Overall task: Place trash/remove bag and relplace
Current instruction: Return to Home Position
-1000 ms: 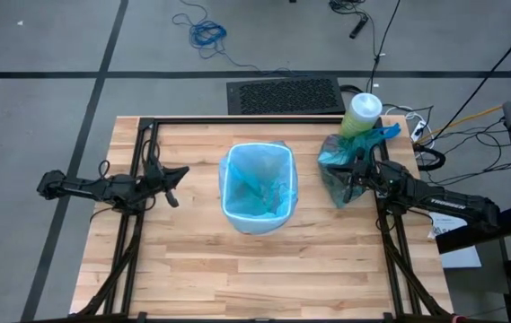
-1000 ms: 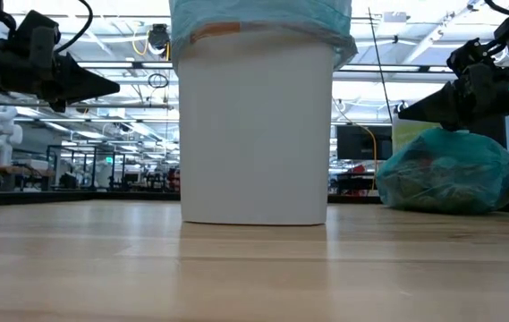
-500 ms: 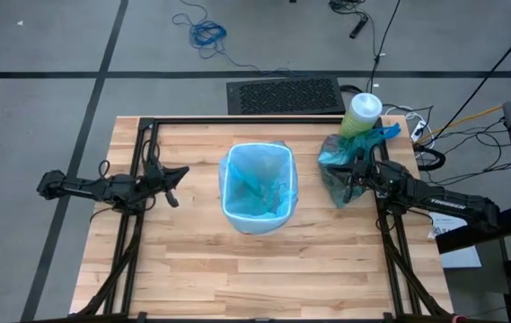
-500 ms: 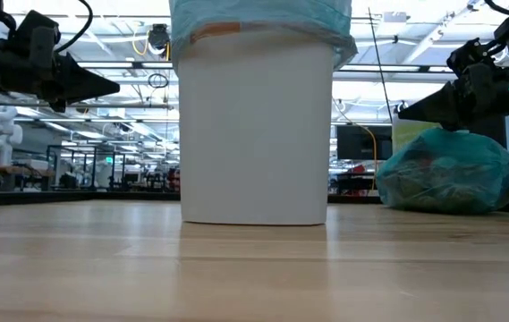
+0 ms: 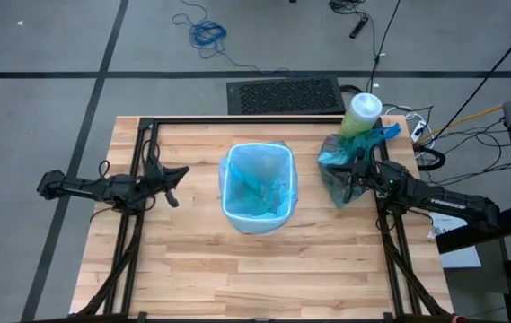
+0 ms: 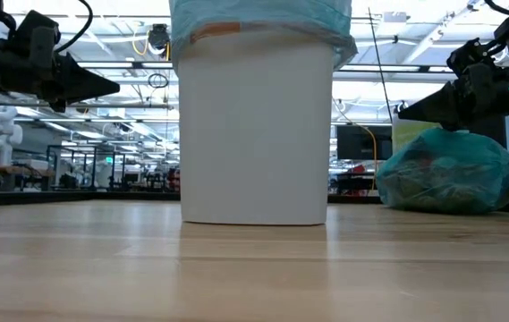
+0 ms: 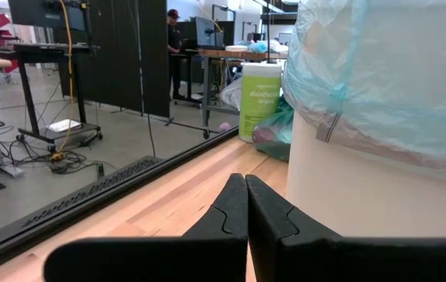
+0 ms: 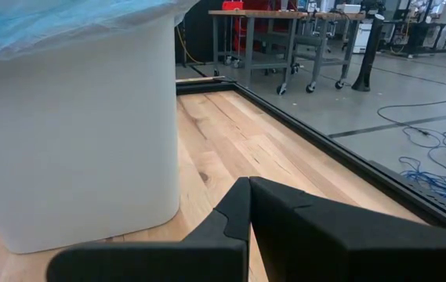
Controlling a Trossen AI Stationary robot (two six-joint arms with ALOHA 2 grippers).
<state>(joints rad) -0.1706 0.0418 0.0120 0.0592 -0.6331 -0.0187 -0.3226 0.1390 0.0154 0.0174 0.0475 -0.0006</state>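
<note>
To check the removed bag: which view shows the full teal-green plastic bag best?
The low view: the crinkly teal-green plastic bag sits nearly whole, side-on. The high view shows it partly under the right arm; the left wrist view, only a sliver past the white plastic bin; the right wrist view, nothing.

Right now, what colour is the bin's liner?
The liner is pale sky-blue, clearest in the high view.

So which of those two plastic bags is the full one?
The darker teal-green bag, sitting bulging beside the green canister. The paler sky-blue bag is only a liner, spread open inside the white bin.
</note>
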